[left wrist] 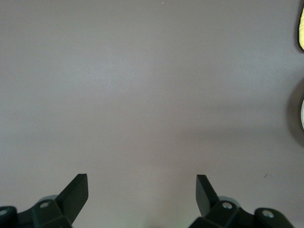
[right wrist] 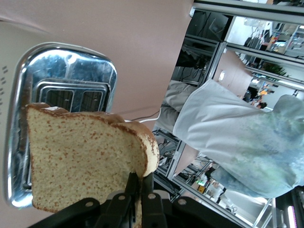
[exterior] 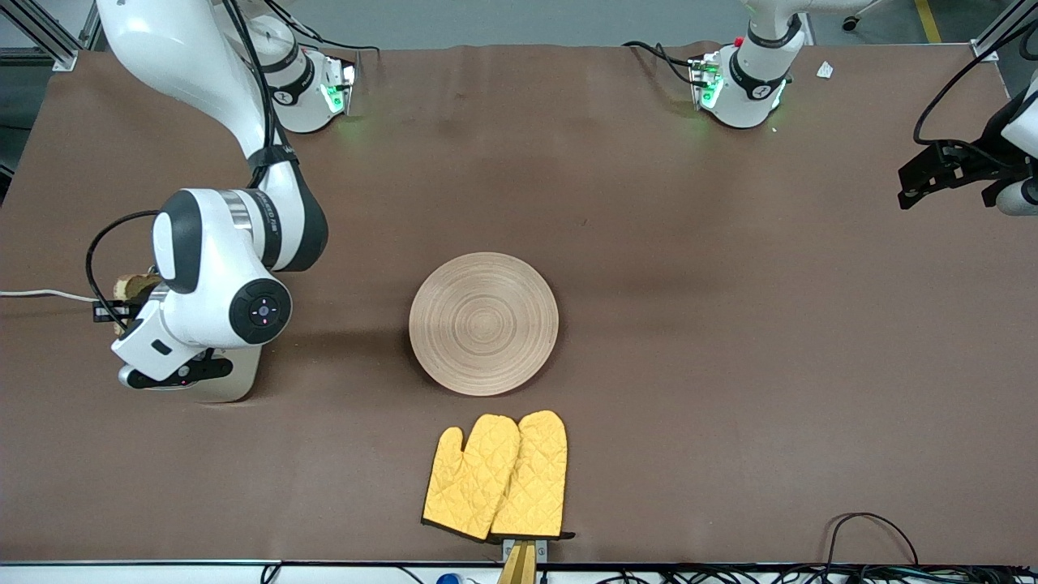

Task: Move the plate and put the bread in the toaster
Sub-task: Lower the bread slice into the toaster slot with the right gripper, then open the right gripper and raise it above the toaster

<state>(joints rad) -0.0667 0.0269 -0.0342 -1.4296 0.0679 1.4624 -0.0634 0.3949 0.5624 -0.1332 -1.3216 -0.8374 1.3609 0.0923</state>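
The light wooden plate [exterior: 483,323] lies at the middle of the table with nothing on it. My right gripper [right wrist: 140,183] is shut on one edge of the speckled brown bread [right wrist: 85,156] and holds the slice upright over the toaster's chrome top [right wrist: 66,71], above its slots. In the front view a bit of the bread [exterior: 134,285] shows past the right arm's wrist, which hides most of the cream toaster [exterior: 235,380]. My left gripper [exterior: 915,188] is open and empty, up over the table at the left arm's end; its fingertips [left wrist: 78,190] show over bare mat.
A pair of yellow oven mitts [exterior: 499,474] lies nearer to the front camera than the plate. The toaster's white cord [exterior: 40,294] runs off the table at the right arm's end. Brown mat [exterior: 730,365] covers the table.
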